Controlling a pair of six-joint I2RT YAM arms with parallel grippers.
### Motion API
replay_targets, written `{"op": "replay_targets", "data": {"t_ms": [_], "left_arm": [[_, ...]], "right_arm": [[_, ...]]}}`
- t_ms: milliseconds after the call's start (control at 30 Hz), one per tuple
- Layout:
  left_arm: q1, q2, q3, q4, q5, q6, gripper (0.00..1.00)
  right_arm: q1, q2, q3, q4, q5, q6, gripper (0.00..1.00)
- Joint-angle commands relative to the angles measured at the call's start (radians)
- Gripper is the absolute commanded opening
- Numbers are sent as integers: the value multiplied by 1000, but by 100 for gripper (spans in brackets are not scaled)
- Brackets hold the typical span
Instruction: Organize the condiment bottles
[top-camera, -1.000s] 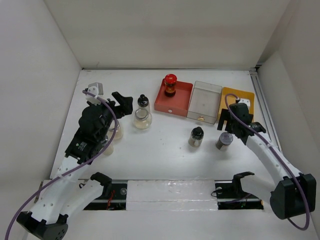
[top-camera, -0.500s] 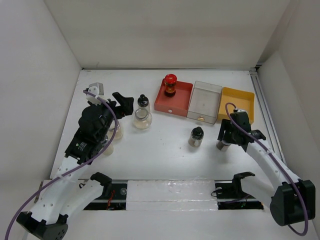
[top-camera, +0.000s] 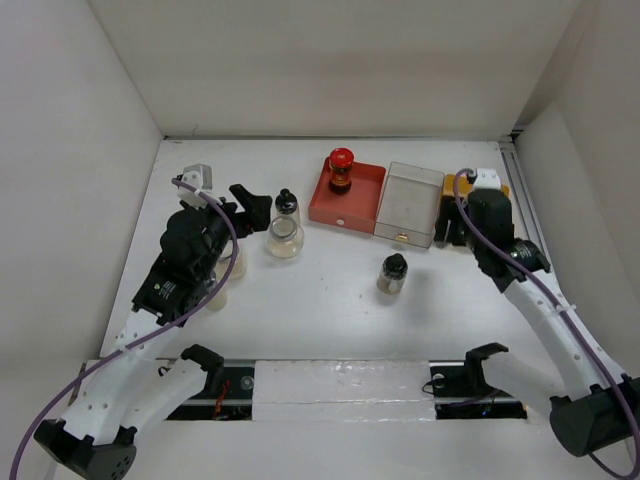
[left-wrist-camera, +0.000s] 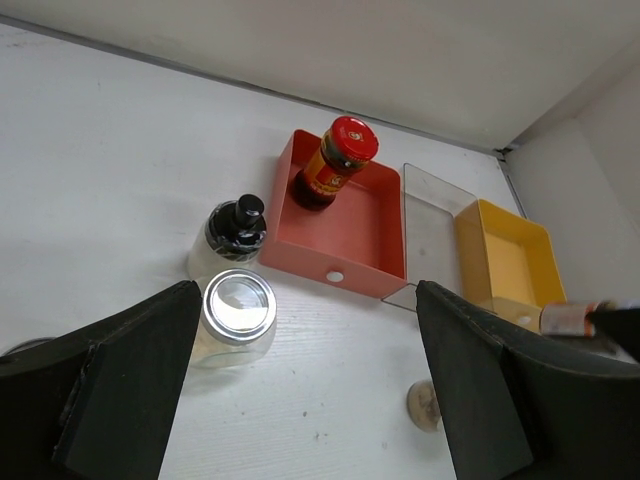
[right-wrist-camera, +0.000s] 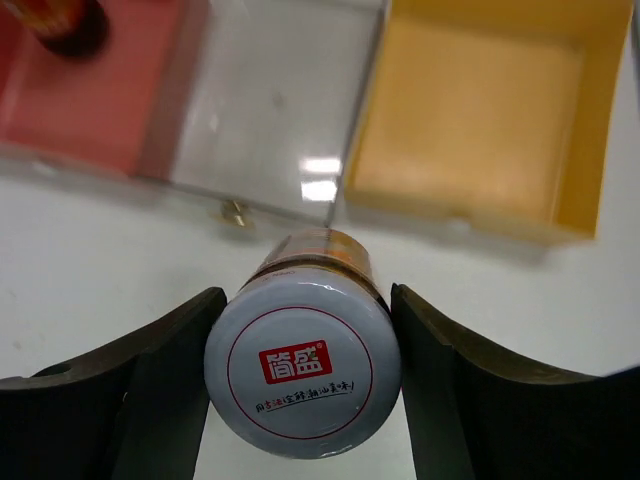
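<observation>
My right gripper (right-wrist-camera: 303, 385) is shut on a dark jar with a silver lid (right-wrist-camera: 303, 365) and holds it above the table, just in front of the yellow tray (right-wrist-camera: 480, 120). In the top view the right gripper (top-camera: 452, 228) hides that jar. My left gripper (left-wrist-camera: 310, 400) is open and empty, near a clear round jar (left-wrist-camera: 236, 318) and a black-knob shaker (left-wrist-camera: 232, 232). A red-lidded jar (top-camera: 342, 170) stands in the red tray (top-camera: 365, 200). A second black-knob shaker (top-camera: 392, 273) stands mid-table. Another clear jar (top-camera: 232, 262) is partly hidden under the left arm.
The red tray, a clear tray (top-camera: 410, 200) and the yellow tray (top-camera: 497, 190) stand side by side at the back right. White walls close the table on three sides. The arm bases and a rail run along the near edge.
My right gripper shut on the silver-lidded jar on the table, lifted it and carried it back toward the yellow tray. The left arm has hardly moved.
</observation>
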Motion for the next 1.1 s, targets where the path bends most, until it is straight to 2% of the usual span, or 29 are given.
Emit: {"op": "replay_targets", "data": {"t_ms": [0,67,100,133,233,467,533,700,1067], "left_arm": [[5,-15,4,45,16,-5,85],[5,-6,4,36,16,-5,85],[5,-6,4,36,28,-5,85],[5,-6,4,47,28,-5,85],[5,-6,4,47,37,4,85],[5,-4,4,47,48,4,85],[5,-4,4,47,48,4,85],[5,8,4,47,48,4,85],[5,17,4,47,47,14,85]], "right_arm": [[18,88,159,335,0,-98,47],[18,191,217,444,-95,-130,47],[18,249,296,469,-126,-147,47],[18,376,344,478,-152,-172,47],[38,606,533,478,-270,-218,47],[72,930,830,496,-361,-250,48],[82,978,890,487,-370,-272,48],[91,1076,912,478,-380,-281,49],[128,1147,874,478,-240,-281,53]]}}
